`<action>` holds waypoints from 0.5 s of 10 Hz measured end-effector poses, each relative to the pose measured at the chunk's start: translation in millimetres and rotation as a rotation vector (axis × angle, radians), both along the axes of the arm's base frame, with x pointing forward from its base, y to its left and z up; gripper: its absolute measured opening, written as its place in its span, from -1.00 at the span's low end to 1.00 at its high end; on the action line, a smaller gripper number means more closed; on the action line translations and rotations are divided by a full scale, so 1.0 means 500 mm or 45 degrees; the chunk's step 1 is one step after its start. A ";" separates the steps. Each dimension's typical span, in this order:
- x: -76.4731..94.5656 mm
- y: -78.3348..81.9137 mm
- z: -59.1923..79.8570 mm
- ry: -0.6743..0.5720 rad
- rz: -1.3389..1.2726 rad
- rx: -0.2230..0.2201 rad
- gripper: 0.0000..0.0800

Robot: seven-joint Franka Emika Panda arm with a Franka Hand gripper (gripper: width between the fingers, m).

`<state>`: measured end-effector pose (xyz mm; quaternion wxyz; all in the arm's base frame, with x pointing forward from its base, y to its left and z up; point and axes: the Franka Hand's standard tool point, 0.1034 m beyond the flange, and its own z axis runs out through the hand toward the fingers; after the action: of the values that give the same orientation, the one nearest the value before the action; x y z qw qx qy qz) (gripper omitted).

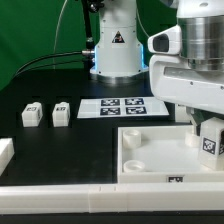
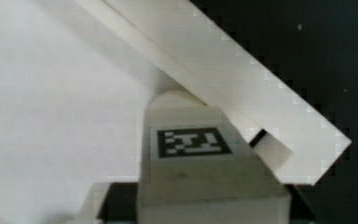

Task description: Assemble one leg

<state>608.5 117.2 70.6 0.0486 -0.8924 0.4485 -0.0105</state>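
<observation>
A white rail (image 1: 100, 196) edges the black counter (image 1: 50, 145) nearest. Behind it lies the square panel (image 1: 160, 152), where the arm reaches down, its pincer (image 1: 207, 135) clamped on a tagged leg (image 1: 210, 143) at the panel's corner. Three spare legs (image 1: 31, 114) and the marker board (image 1: 124, 107) sit farther back.

White leg (image 2: 190, 135), black-and-white tag (image 2: 194, 140)
</observation>
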 end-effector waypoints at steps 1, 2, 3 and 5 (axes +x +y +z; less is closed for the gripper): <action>0.000 0.000 0.000 0.011 -0.172 0.022 -0.26; 0.000 -0.001 -0.001 0.023 -0.305 0.037 -0.26; 0.000 -0.001 -0.001 0.030 -0.381 0.047 -0.26; 0.000 0.000 -0.001 0.049 -0.554 0.074 -0.26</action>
<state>608.4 117.2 70.0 0.0624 -0.7728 0.6315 0.0094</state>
